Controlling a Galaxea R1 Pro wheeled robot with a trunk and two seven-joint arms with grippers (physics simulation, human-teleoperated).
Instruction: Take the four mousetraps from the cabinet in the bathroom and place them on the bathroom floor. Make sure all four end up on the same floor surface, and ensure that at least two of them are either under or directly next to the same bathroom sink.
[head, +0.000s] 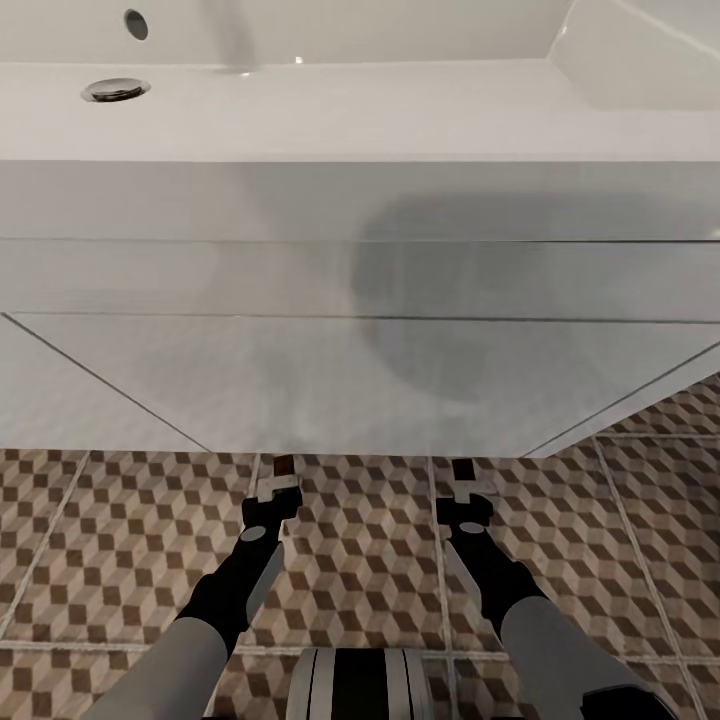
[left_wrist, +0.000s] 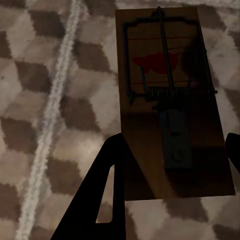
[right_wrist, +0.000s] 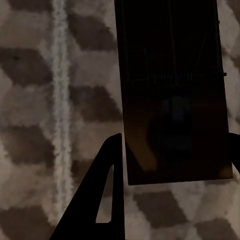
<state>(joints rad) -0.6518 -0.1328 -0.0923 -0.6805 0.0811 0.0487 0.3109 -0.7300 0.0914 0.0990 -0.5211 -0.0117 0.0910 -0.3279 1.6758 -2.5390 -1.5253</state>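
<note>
Mousetraps (left_wrist: 170, 105), unlabelled, red bait patch

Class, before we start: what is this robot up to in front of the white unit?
The robot faces the white wall-hung sink vanity, both arms stretched low over the cube-patterned brown and beige tiled floor. The left gripper holds a flat brown wooden mousetrap by its end, and the right gripper holds another mousetrap. Both traps sit right at the vanity's front edge, apparently about to be set down.
</note>
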